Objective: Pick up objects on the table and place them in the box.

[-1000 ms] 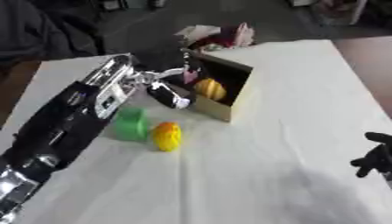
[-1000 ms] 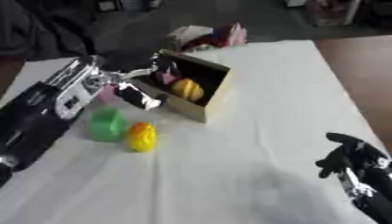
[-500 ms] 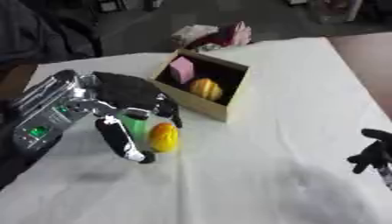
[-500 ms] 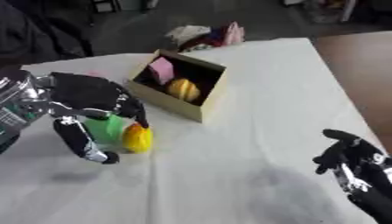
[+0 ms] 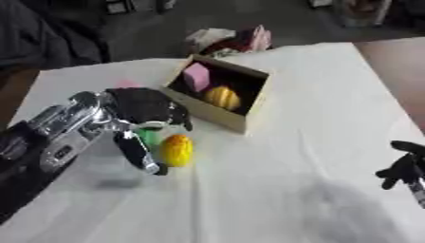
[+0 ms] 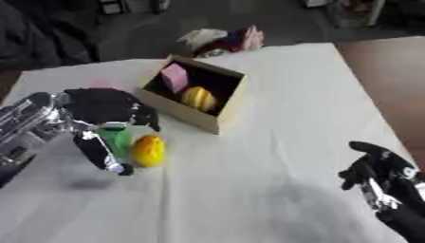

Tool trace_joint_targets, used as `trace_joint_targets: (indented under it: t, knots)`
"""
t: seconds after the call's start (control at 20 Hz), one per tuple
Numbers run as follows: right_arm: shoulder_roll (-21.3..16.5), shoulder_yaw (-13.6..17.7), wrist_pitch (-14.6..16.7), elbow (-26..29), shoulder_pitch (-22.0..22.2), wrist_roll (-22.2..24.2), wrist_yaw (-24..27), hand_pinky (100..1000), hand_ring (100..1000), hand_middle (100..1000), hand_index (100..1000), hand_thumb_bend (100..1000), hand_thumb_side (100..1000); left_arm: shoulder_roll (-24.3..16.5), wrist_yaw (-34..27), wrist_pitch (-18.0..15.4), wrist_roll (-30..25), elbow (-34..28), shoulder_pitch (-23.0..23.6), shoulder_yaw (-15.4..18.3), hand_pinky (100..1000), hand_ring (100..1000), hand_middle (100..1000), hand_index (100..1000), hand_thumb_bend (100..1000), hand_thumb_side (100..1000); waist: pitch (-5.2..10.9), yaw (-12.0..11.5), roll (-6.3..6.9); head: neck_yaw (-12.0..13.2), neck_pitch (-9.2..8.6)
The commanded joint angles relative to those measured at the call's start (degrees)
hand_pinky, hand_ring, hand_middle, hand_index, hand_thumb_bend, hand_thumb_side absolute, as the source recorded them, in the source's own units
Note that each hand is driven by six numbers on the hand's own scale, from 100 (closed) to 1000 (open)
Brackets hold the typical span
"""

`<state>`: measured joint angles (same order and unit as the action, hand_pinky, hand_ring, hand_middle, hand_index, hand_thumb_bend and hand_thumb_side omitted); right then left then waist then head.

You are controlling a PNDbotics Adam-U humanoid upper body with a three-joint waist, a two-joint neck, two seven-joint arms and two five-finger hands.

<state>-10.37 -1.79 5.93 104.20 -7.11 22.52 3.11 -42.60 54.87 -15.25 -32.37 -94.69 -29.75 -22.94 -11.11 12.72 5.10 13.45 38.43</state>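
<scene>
Swung back from the open tan cardboard box since a second ago, and now down over the loose pieces on the white cloth-covered table. Left hand, black, fingers spread and uncurled, grasping nothing, cupped above a green block half hidden beneath the palm. Just beyond the fingertips: a yellow-orange egg-shaped toy. Already boxed: a pink block and a yellow striped toy croissant. Right hand idle, curled, empty, low at the side. Reaching step, apparently; next, closing round the egg-shaped toy.
</scene>
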Motion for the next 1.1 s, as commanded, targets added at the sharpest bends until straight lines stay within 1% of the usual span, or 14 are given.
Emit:
trace_joint_targets:
  t: [0.05, 0.2, 0.25, 0.3, 0.35, 0.4, 0.45, 0.5, 0.6, 0.7, 0.85, 0.95, 1.05, 1.1]
  knots:
    - [-0.6, 0.3, 0.2, 1.1, -0.6, -0.1, -0.2, 686, 475, 490, 836, 100, 410, 0.2, 2.6, -0.1, 2.0, 2.5, -1.1, 0.0, 807, 790, 821, 878, 538, 498, 0.67, -0.1, -0.36, -0.2, -0.81]
    - [-0.6, 0.2, 0.2, 1.1, -0.6, 0.0, -0.1, 686, 475, 490, 837, 100, 409, 1.6, 4.0, 0.5, 4.2, 4.8, -1.2, -0.1, 768, 732, 761, 836, 485, 483, 0.63, -0.1, -0.53, -0.1, -0.93]
    - [-0.6, 0.2, 0.2, 1.1, -0.6, 0.0, -0.1, 686, 475, 490, 837, 100, 409, 2.0, 4.4, 0.5, 5.0, 5.6, -1.2, -0.3, 768, 732, 761, 836, 485, 483, 0.61, -0.1, -0.55, -0.1, -0.96]
    - [-0.6, 0.2, 0.2, 1.1, -0.6, 0.0, -0.2, 686, 475, 490, 837, 100, 410, 2.2, 4.7, 0.5, 6.0, 6.0, -1.2, -0.3, 727, 653, 678, 779, 429, 461, 0.60, -0.2, -0.57, -0.1, -0.96]
    - [-0.6, 0.3, 0.2, 1.1, -0.6, -0.1, -0.2, 686, 475, 490, 837, 100, 410, 2.3, 5.0, 0.5, 6.9, 6.2, -1.1, -0.4, 727, 653, 678, 779, 429, 461, 0.59, -0.2, -0.57, -0.1, -0.96]
    - [-0.6, 0.3, 0.2, 1.0, -0.6, -0.1, -0.2, 686, 475, 490, 837, 100, 409, 2.3, 5.0, 0.5, 8.1, 6.1, -1.1, -0.2, 673, 555, 562, 693, 343, 414, 0.59, -0.2, -0.55, -0.1, -0.94]
    - [-0.6, 0.3, 0.2, 1.0, -0.6, -0.1, -0.2, 686, 475, 490, 837, 100, 410, 2.2, 4.9, 0.7, 9.3, 5.7, -1.0, 0.1, 666, 544, 549, 683, 335, 409, 0.59, -0.2, -0.54, -0.2, -0.94]
    - [-0.6, 0.3, 0.1, 1.0, -0.6, -0.1, -0.3, 686, 475, 490, 837, 100, 410, 2.0, 4.6, 1.0, 10.6, 4.8, -1.1, 0.7, 619, 474, 472, 614, 274, 369, 0.59, -0.3, -0.53, -0.3, -0.96]
    - [-0.6, 0.3, 0.1, 0.9, -0.5, -0.1, -0.3, 687, 475, 490, 837, 100, 410, 1.2, 3.0, 1.6, 12.2, 2.4, -1.4, 2.0, 589, 425, 415, 560, 227, 339, 0.63, -0.3, -0.51, -0.3, -0.91]
    - [-0.7, 0.3, 0.1, 0.9, -0.5, -0.2, -0.4, 687, 475, 489, 837, 100, 410, -0.2, 0.3, 2.0, 12.0, -1.2, -2.4, 3.6, 587, 415, 402, 549, 217, 326, 0.71, -0.4, -0.47, -0.4, -0.82]
    - [-0.8, 0.3, 0.1, 0.9, -0.3, -0.2, -0.3, 687, 475, 489, 837, 100, 411, -2.2, -3.5, 3.3, 10.8, -5.6, -5.6, 5.8, 596, 421, 408, 554, 246, 318, 0.86, -0.6, -0.41, -0.3, -0.69]
    - [-0.9, 0.1, 0.1, 0.8, -0.2, 0.0, -0.3, 687, 475, 489, 837, 100, 411, -1.8, -4.9, 4.6, 10.5, -4.6, -9.2, 6.4, 610, 435, 419, 566, 247, 305, 1.01, -0.5, -0.41, -0.2, -0.61]
    - [-0.8, -0.1, 0.1, 0.7, -0.1, 0.2, -0.3, 687, 475, 489, 837, 100, 411, 0.1, -5.3, 5.6, 10.9, -0.5, -13.0, 6.1, 616, 443, 425, 573, 242, 299, 1.14, -0.4, -0.49, 0.0, -0.62]
    - [-0.8, -0.2, 0.1, 0.7, -0.1, 0.3, -0.2, 687, 475, 489, 837, 100, 411, 1.5, -5.0, 5.8, 11.4, 2.2, -14.8, 5.9, 644, 466, 446, 594, 239, 299, 1.18, -0.3, -0.56, 0.1, -0.65]
